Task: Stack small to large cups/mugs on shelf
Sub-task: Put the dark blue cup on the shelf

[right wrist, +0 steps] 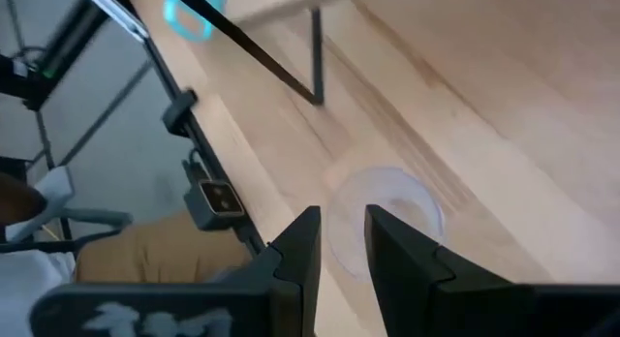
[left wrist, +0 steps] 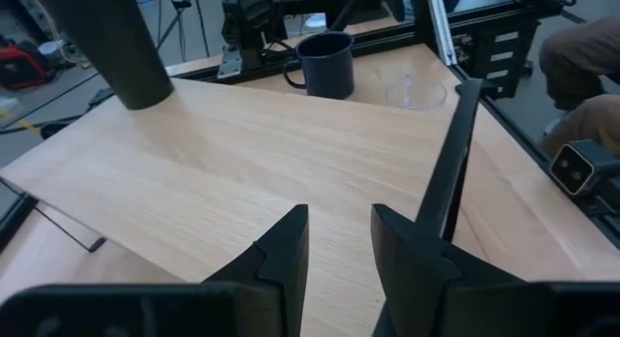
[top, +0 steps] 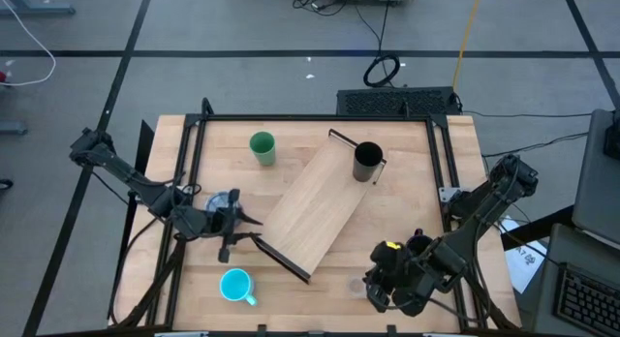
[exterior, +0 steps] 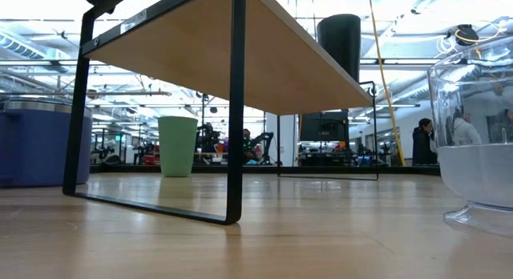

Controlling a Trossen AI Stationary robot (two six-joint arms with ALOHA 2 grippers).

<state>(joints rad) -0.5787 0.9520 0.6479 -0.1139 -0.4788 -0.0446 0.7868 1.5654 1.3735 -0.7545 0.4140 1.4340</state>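
two grippers: left gripper (left wrist: 334, 255) jaws narrow, empty; right gripper (right wrist: 339, 255) narrow, empty
risk: right knocks clear cup (right wrist: 383, 216) over near shelf (top: 320, 201)

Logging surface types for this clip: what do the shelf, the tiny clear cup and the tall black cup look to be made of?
The shelf: pale wood board, faint grain, matte; thin dark brackets, probably painted metal. The tiny clear cup: see-through, the tabletop shows through it; glass or clear plastic, cannot tell which. The tall black cup, standing on the shelf: opaque, dull dark surface, likely plastic or coated metal.
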